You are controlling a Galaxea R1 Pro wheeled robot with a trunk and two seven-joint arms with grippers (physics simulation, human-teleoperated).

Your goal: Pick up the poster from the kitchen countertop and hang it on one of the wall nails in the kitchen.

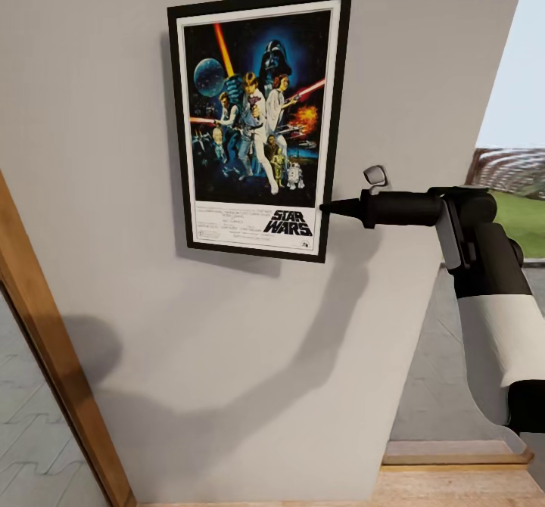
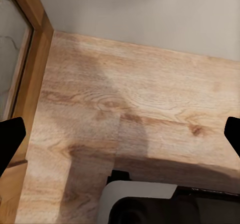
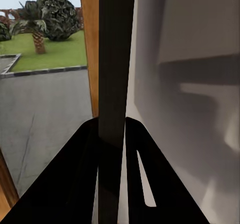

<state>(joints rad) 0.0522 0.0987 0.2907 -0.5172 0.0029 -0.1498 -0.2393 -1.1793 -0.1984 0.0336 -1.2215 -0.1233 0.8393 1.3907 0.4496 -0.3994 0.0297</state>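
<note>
Head view, left to right.

At 8 o'clock, a slanting light-brown wooden door frame runs beside the plain pale-grey wall.

At 11–12 o'clock, the portrait black-framed Star Wars poster, with white border and colourful figures on dark blue, is held just in front of that wall, slightly tilted, casting a shadow down its left edge and beneath. No nail visible; if there is one, the frame covers it.

At 3 o'clock, the right gripper, black with a tapered tip on a white-and-black arm, reaches in level from the right and meets the poster's right edge low down, beside the lettering. In the right wrist view, both dark fingers sit either side of the frame's black edge, clenched on it. Garden and paving lie beyond.

Left wrist view: the left gripper hangs released, fingertips wide apart and holding nothing, over a pale wooden floor next to the wall's foot.

Progress, as judged: pick-up and carry done, and the poster is at the wall at hanging height. Whether it is hooked cannot be told. Remaining: confirm it catches, let go, draw the arm back.
</note>
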